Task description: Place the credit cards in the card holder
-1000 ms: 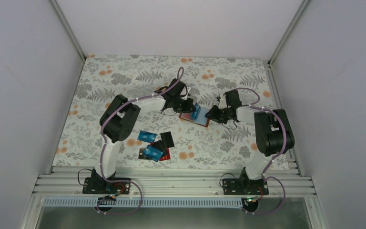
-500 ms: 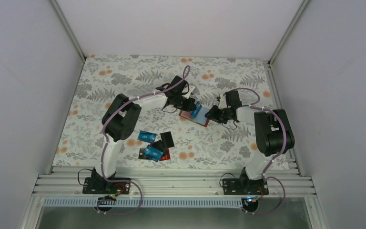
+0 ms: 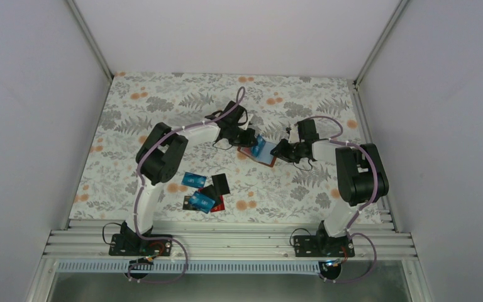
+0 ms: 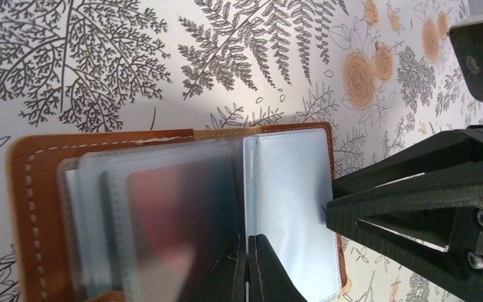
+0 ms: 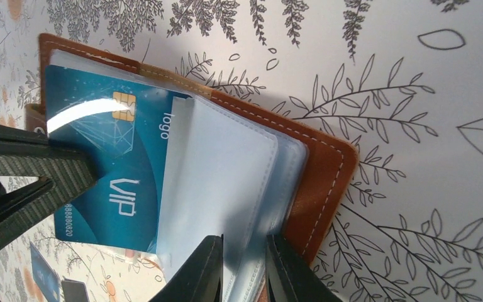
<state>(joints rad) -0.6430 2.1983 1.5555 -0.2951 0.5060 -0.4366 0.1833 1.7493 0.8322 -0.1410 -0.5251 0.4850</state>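
Note:
The reddish-brown card holder point(image 3: 261, 157) lies open on the floral cloth between both arms, its clear sleeves fanned out point(image 5: 226, 176). My left gripper point(image 4: 247, 267) is shut on a blue VIP credit card point(image 5: 110, 170), which shows edge-on in the left wrist view. The card lies across the open holder, its right edge under a clear sleeve. My right gripper point(image 5: 246, 264) is shut on a bunch of clear sleeves at the holder's leather edge point(image 5: 324, 182). More credit cards, blue point(image 3: 194, 179), black point(image 3: 220, 184) and red point(image 3: 219, 202), lie loose near the left arm.
The right gripper's black fingers point(image 4: 415, 207) reach in beside the holder's right side in the left wrist view. White walls enclose the patterned table point(image 3: 163, 107) on three sides. An aluminium rail point(image 3: 226, 242) carries both arm bases along the near edge.
The left wrist has shifted slightly over the holder while keeping the blue card. The right arm and the holder have stayed in place.

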